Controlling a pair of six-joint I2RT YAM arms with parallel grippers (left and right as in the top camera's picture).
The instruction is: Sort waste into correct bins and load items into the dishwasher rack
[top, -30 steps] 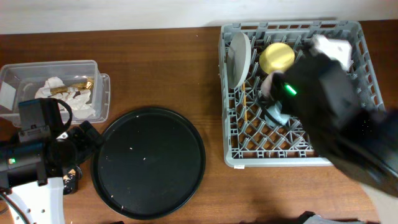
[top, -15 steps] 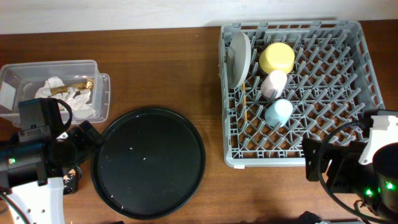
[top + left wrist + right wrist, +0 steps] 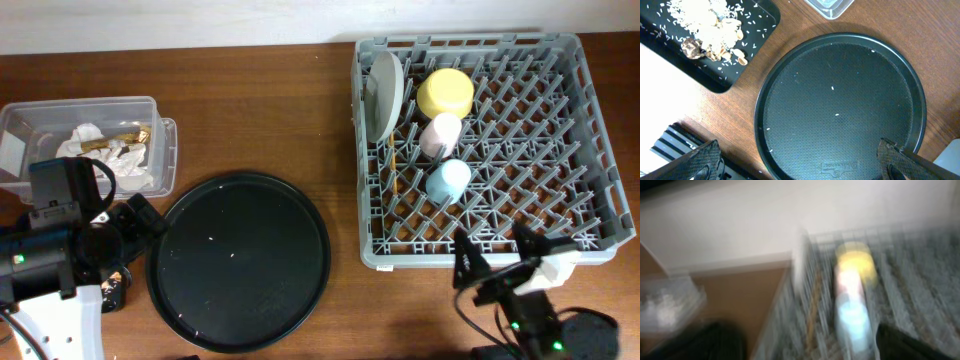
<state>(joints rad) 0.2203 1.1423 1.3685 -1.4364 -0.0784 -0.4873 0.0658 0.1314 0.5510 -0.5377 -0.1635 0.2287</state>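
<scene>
- The right claw [image 3: 497, 255] hangs wide open and empty at the near rim of the large square grey plastic rack of upright pegs [image 3: 460, 42]. Its own wrist view is badly blurred.
- Ahead of it in the rack, a light-blue cup [image 3: 447, 180] lies nearest, then a pink cup [image 3: 440, 134], then a yellow bowl [image 3: 445, 93], all in one row.
- Left of that row, thin wooden chopsticks [image 3: 396, 180] lie among the pegs, and a round pale grey-white plate [image 3: 383, 95] stands on edge by the rack's wall.
- The left claw [image 3: 797, 149] is spread wide and holds nothing, above a round black serving tray [image 3: 840, 100] on the wooden counter [image 3: 250, 110].
- Just beside that tray, a shallow black rectangular tray [image 3: 722, 82] holds beige rice and nut shells [image 3: 705, 30].
- Further out, a clear rectangular plastic tub [image 3: 165, 150] holds crumpled white napkins [image 3: 110, 160] and a gold-brown wrapper [image 3: 125, 137].
</scene>
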